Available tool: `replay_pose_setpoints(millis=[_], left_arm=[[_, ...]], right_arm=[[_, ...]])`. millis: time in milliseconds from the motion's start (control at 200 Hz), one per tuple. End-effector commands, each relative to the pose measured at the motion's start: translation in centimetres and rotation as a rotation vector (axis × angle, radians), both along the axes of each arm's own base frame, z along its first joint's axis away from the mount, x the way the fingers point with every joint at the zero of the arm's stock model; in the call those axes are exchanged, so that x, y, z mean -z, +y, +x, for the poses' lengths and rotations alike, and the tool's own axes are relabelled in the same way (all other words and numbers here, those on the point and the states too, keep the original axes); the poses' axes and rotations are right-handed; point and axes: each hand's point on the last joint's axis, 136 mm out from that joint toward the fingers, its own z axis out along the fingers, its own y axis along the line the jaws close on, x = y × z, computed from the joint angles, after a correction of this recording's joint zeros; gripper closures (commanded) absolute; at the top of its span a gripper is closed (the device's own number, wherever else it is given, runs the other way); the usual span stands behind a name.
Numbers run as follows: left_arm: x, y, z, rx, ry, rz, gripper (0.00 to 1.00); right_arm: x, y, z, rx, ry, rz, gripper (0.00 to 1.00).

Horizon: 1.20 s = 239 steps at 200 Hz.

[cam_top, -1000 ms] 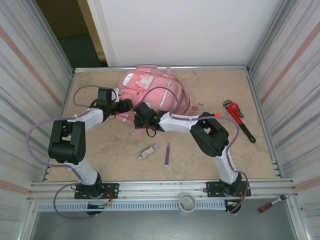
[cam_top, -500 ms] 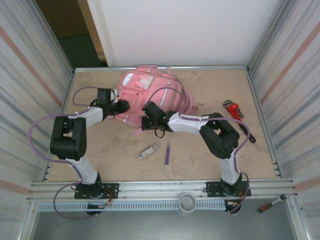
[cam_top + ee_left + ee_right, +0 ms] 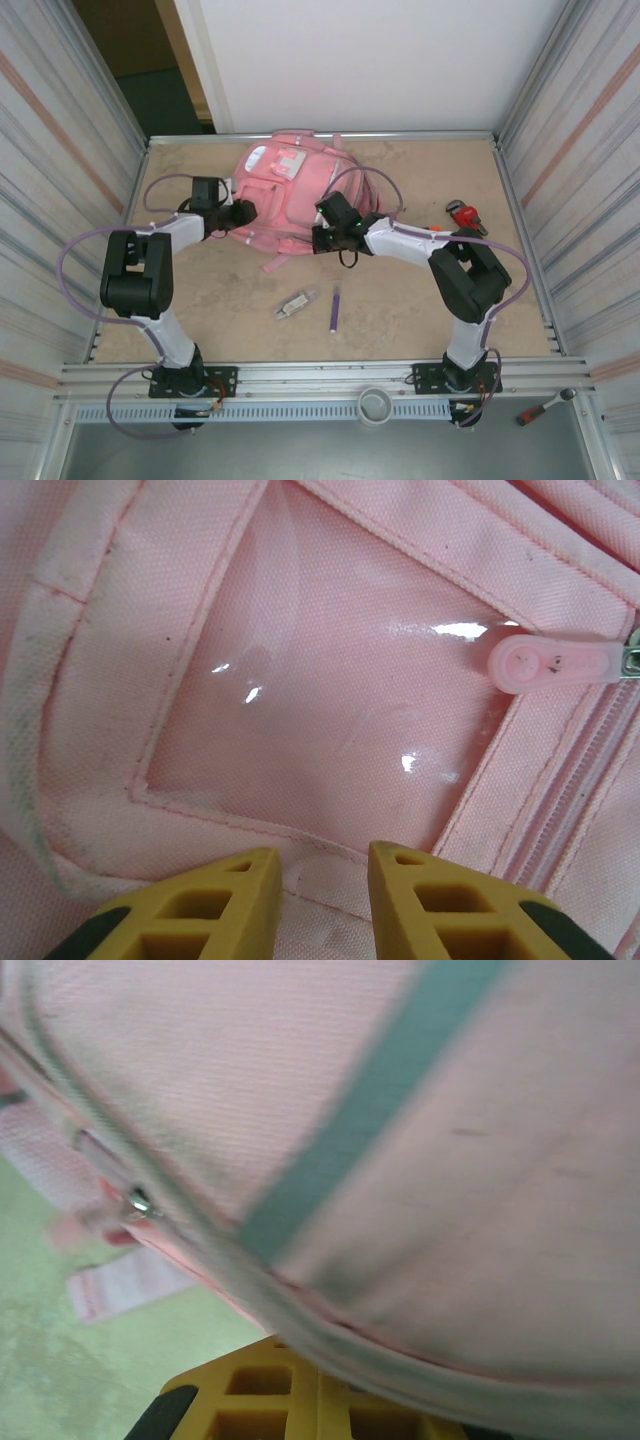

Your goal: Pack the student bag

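**Desk:** Where is it?

**Me:** At the far middle of the bench [image 3: 200, 290], close to the back wall, I have the student bag [image 3: 290, 190] lying with its pocketed face up.

**Desk:** How does it look?

**Me:** Pink fabric all over, with pale patches [image 3: 272, 160] at its far end. My left wrist camera shows a clear plastic window [image 3: 320, 710] stitched into it, with a pink rubber zip pull [image 3: 555, 665] just beside. The right wrist picture is blurred, but I make out a grey-green stripe [image 3: 370, 1130] across the cloth. A loose strap end [image 3: 278, 265] lies on the bench at the bag's near edge.

**Desk:** And the claws?

**Me:** The left claw [image 3: 322, 870] sits on the bag's left side, its jaws narrow with a slim gap and the tips against the fabric. I cannot tell whether they pinch it. The right claw [image 3: 318, 1380] is at the bag's near right edge, jaws together under the zip seam. I can't say if anything thin is caught there.

**Desk:** Count for me.

**Me:** One bag. One purple pen [image 3: 335, 308] and one small grey object [image 3: 297, 303], side by side on the near bench, well apart from the bag. One red pipe wrench [image 3: 462, 213] on the right, partly under my right arm.
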Motion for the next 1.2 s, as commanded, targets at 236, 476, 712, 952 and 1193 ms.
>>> replay_pose_setpoints(millis=[236, 476, 712, 952, 1193], left_arm=[[2.8, 2.6, -1.0, -0.068, 0.089, 0.069, 0.69], [2.6, 2.4, -0.8, -0.064, 0.081, 0.062, 0.69], [2.5, 2.2, -0.9, -0.055, 0.078, 0.059, 0.69], [2.4, 2.3, -0.9, -0.056, 0.074, 0.061, 0.69], [2.2, 2.3, -0.8, -0.054, 0.069, 0.06, 0.69]], right_arm=[[-1.5, 3.0, -2.4, -0.226, 0.039, 0.144, 0.86], [-1.8, 7.4, -2.2, -0.071, 0.101, 0.305, 0.63], [-1.3, 9.9, -1.2, -0.011, 0.116, 0.351, 0.58], [-0.1, 9.7, -0.2, 0.099, 0.153, 0.365, 0.6], [0.0, 9.6, 0.4, 0.204, 0.175, 0.406, 0.67]])
